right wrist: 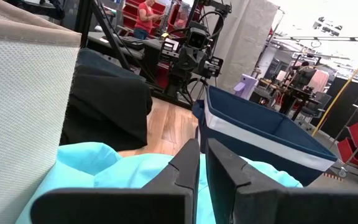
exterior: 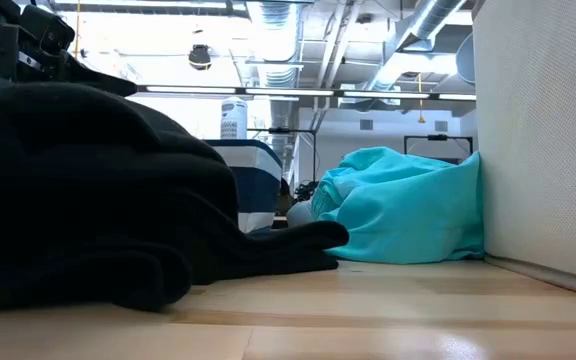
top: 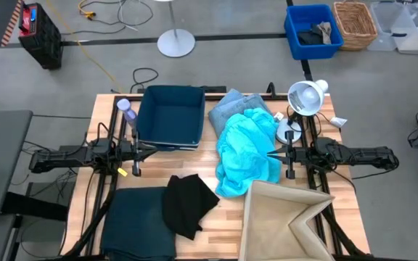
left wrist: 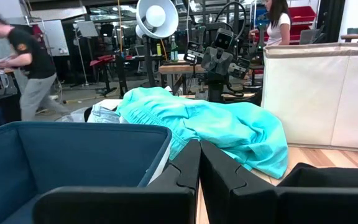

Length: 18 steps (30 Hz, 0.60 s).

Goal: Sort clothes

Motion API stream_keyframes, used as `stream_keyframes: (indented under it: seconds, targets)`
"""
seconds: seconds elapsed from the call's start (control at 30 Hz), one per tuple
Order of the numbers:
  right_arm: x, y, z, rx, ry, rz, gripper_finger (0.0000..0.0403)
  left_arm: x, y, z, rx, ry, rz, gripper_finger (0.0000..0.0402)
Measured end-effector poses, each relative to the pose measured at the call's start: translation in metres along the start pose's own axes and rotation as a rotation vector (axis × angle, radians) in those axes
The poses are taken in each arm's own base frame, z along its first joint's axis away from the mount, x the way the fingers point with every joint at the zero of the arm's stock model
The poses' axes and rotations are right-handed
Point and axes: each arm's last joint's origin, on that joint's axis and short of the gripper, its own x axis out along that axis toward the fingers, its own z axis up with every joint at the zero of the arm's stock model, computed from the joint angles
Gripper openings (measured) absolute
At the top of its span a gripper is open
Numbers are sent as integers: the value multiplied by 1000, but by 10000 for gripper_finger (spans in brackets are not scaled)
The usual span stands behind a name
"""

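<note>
A bright turquoise garment (top: 247, 148) lies heaped at the table's middle, and its far part rests on a pale grey-blue garment (top: 232, 107). A small black garment (top: 187, 204) lies at the near middle, partly on a dark navy-teal garment (top: 138, 221) at the near left. My left gripper (top: 151, 150) is shut and empty at the left, beside the near edge of the dark teal bin (top: 169, 116). My right gripper (top: 271, 154) is slightly open, level, over the right side of the turquoise garment (right wrist: 104, 171). The turquoise garment also shows in the left wrist view (left wrist: 216, 127) and in the low view (exterior: 403, 205). My right gripper's slightly open fingers (right wrist: 188, 165) point level toward the table's left, over the turquoise garment's right part (right wrist: 135, 177). I cannot tell whether they touch it.
A beige fabric box (top: 285, 221) stands at the near right, against the turquoise heap. A white lamp (top: 307, 96) stands at the far right and a purple bottle (top: 125, 109) left of the bin. Bare wood shows between the bin and the black garment. People move in the room beyond.
</note>
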Motion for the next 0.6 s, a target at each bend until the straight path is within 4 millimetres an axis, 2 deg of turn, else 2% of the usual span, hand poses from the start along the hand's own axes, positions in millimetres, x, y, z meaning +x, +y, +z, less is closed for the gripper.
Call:
stream_keyframes:
  seconds: [0.1, 0.27, 0.37, 0.5, 0.6]
  targets:
    - [0, 0, 0, 0, 0, 0, 48, 0, 0, 0, 2, -1, 0, 6]
    - [0, 0, 0, 0, 0, 0, 48, -1, 1, 10, 119, -104, 22, 6]
    - [0, 0, 0, 0, 0, 0, 48, -1, 1, 11, 139, -109, 24, 6]
    - [0, 0, 0, 0, 0, 0, 48, 0, 1, 7, 116, -74, 16, 6]
    - [0, 0, 0, 0, 0, 0, 48, -1, 2, 12, 51, -117, 31, 6]
